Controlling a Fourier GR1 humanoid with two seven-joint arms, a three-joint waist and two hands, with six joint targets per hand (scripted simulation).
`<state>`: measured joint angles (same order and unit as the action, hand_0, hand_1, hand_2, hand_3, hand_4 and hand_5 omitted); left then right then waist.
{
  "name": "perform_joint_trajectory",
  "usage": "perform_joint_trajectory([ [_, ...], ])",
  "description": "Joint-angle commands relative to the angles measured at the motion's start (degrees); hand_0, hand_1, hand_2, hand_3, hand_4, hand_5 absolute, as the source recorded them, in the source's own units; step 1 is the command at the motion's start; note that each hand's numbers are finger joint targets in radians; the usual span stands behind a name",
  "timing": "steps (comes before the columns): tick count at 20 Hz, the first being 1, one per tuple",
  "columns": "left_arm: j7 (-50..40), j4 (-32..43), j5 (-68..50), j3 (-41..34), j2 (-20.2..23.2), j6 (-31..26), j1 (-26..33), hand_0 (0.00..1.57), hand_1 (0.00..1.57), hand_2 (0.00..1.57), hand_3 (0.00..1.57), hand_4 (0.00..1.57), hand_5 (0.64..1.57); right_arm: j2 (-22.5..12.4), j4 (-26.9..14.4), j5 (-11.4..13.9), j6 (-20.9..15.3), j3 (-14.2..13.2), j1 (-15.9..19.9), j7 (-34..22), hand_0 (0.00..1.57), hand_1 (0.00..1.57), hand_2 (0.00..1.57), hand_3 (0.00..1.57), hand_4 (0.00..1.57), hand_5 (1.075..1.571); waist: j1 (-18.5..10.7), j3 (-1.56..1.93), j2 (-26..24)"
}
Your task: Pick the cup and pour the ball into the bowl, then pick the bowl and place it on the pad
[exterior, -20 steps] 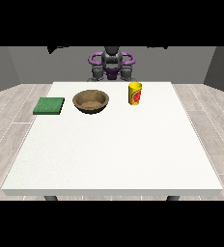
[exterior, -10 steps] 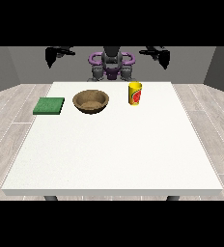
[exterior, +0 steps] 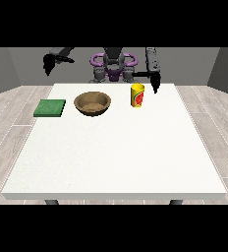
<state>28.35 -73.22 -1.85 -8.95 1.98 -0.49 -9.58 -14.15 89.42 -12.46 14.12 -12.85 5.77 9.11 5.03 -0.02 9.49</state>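
Yellow plastic cup (exterior: 137,95) with a red label on its side stands upright near the far edge of the large white table (exterior: 116,157), just right of a round brown wooden bowl (exterior: 92,103). A flat green square pad (exterior: 50,108) lies left of the bowl. The black hand at the view's right (exterior: 155,83) hangs just beside the cup, apart from it; the black hand at the view's left (exterior: 48,64) hovers off the table's far left corner. Whether either hand's fingers are spread or curled cannot be told.
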Motion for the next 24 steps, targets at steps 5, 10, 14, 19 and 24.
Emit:
perform_joint_trajectory([
  [5,13.74,17.54,1.42,-1.42,-1.22,4.77,-6.35,0.00,0.00,0.00,0.00,0.00,1.518,-0.31,-5.70,-0.19,4.11,-1.21,-0.55,6.55,0.00,0.00,0.00,0.00,0.00,1.570,1.82,0.00,2.25],
  [10,17.00,29.01,0.04,-4.54,1.41,4.38,-12.14,0.00,0.00,0.00,0.00,0.00,1.520,-1.55,-4.30,-1.80,3.57,-2.09,2.77,1.86,0.00,0.00,0.00,0.00,0.00,1.571,2.64,-0.02,2.72],
  [14,22.38,35.42,0.61,-4.48,1.74,4.56,-14.83,0.00,0.00,0.00,0.00,0.00,1.521,-1.30,-6.73,-1.74,4.08,-2.19,4.12,3.11,0.00,0.00,0.00,0.00,0.00,1.571,2.08,-0.01,3.00],
  [19,22.42,39.87,0.26,-4.86,-0.19,8.23,-18.64,0.00,0.00,0.00,0.00,0.00,1.527,-0.53,-7.80,0.75,3.40,-0.42,4.62,3.47,0.00,0.00,0.00,0.00,0.00,1.571,2.74,-0.02,2.93],
  [24,28.84,39.09,8.58,-1.19,-0.60,21.38,-14.91,1.29,1.29,1.57,1.57,1.40,1.268,-1.27,-9.33,0.51,2.70,-2.37,6.30,5.55,0.00,0.00,0.00,0.00,0.00,1.570,3.76,-0.01,5.52],
])
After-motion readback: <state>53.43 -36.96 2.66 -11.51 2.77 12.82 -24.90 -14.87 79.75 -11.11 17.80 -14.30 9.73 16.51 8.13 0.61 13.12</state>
